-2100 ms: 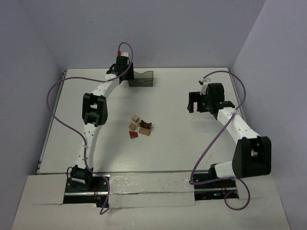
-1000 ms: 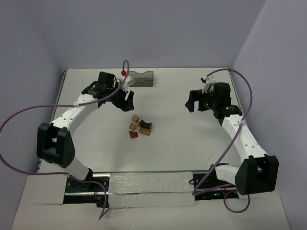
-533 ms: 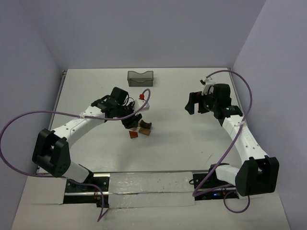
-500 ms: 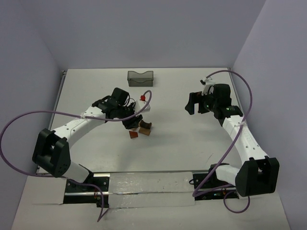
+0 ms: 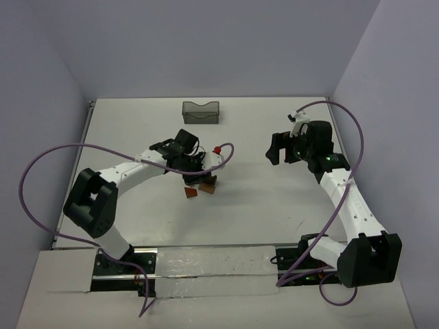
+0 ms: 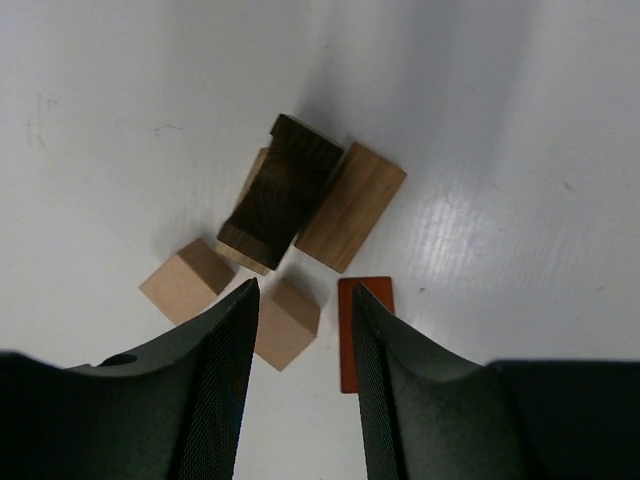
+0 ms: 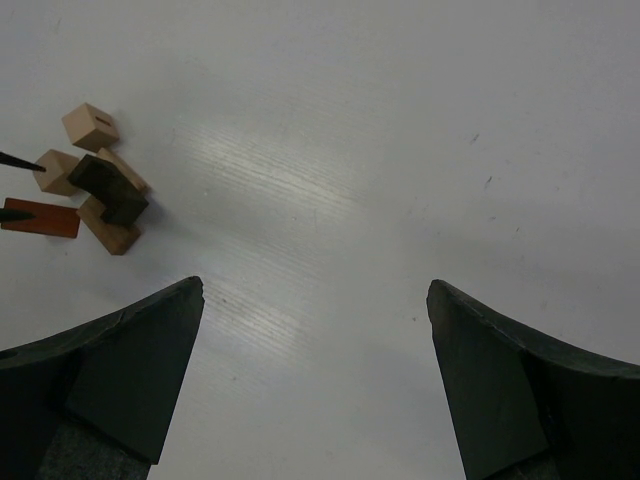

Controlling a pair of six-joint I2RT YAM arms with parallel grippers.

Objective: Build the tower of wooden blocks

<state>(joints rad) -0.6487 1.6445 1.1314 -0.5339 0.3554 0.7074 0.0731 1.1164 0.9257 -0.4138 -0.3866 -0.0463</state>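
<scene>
Cube (image 6: 285,322) sits right between my left fingers (image 6: 215,390), open and empty. My right fingers (image 7: 120,370) hang open, far off.

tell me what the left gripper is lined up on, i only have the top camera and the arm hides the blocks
Observer: In the left wrist view, the left gripper is open, with a pale cube between its fingers.
Operator: touching it
Observer: A gap shows on the side toward the red wedge; the other side is too close to tell.
Operator: and the dark arch
Observer: The dark arch rests on a pale bar, beside a tan block.
</scene>
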